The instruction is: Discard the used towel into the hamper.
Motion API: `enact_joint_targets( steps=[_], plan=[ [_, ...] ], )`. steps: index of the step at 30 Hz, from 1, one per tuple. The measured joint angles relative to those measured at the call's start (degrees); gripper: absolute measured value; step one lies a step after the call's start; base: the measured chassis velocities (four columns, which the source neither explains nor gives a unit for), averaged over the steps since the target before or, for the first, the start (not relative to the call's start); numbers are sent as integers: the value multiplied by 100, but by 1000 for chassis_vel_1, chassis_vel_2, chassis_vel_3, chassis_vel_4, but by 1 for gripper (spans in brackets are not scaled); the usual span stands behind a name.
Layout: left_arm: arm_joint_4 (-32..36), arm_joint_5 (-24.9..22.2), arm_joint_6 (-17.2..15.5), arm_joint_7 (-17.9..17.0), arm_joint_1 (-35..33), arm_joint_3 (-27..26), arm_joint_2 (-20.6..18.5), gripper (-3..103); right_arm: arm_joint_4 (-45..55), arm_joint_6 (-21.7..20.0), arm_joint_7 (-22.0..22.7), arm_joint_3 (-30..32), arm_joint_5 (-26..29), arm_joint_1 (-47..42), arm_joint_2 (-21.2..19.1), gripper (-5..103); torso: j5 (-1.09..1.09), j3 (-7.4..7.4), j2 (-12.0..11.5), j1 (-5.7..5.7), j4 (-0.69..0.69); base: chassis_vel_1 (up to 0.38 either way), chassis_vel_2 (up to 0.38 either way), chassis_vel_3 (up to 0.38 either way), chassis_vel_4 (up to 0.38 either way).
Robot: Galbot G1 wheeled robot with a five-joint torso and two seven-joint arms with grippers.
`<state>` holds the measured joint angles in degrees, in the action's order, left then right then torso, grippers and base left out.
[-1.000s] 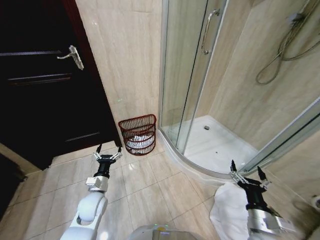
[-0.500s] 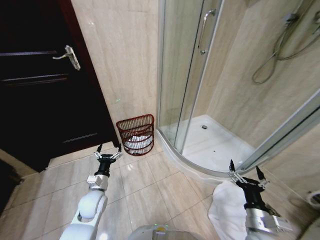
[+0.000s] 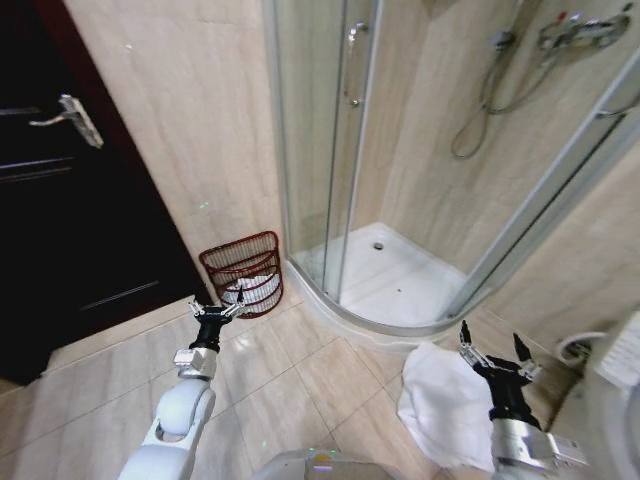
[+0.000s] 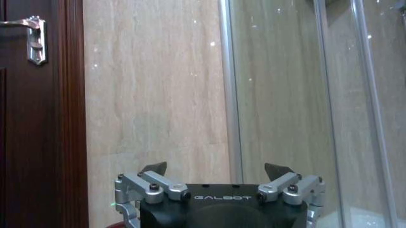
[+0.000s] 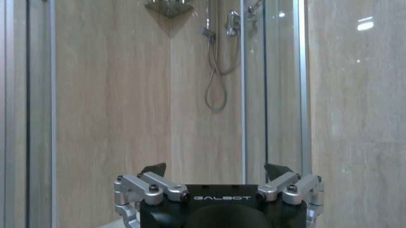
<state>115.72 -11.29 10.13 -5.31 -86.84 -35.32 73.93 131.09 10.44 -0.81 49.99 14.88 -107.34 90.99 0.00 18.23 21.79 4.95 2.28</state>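
The hamper (image 3: 243,273), a dark red-brown open-weave basket, stands on the floor against the beige wall, between the door and the shower; something white lies inside it. A white towel (image 3: 445,410) lies crumpled on the floor tiles at the lower right. My left gripper (image 3: 215,308) is held open just in front of the hamper, empty. My right gripper (image 3: 497,350) is open and empty above the towel's right edge. In the left wrist view the left gripper (image 4: 216,168) faces the wall and the glass. The right gripper (image 5: 216,168) in the right wrist view faces the shower wall.
A dark wooden door (image 3: 60,230) with a metal handle (image 3: 70,110) fills the left. The glass shower enclosure (image 3: 330,150) with a white tray (image 3: 395,280) takes the middle and right. A white fixture (image 3: 620,365) stands at the right edge. Bare floor tiles (image 3: 300,380) lie between my arms.
The whole head picture has shifted left and slightly down, so the camera has turned to the right. Both arms hold the same pose, and the hamper and towel have not moved.
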Motion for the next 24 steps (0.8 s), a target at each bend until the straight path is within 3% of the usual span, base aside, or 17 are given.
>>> enact_joint_targets(
  steps=[24],
  plan=[
    [42, 65, 67, 19, -78, -7, 80, 100, -73, -40, 71, 28, 67, 4, -135, 100, 1, 0, 0, 0, 1, 37, -56, -43, 61]
  ],
)
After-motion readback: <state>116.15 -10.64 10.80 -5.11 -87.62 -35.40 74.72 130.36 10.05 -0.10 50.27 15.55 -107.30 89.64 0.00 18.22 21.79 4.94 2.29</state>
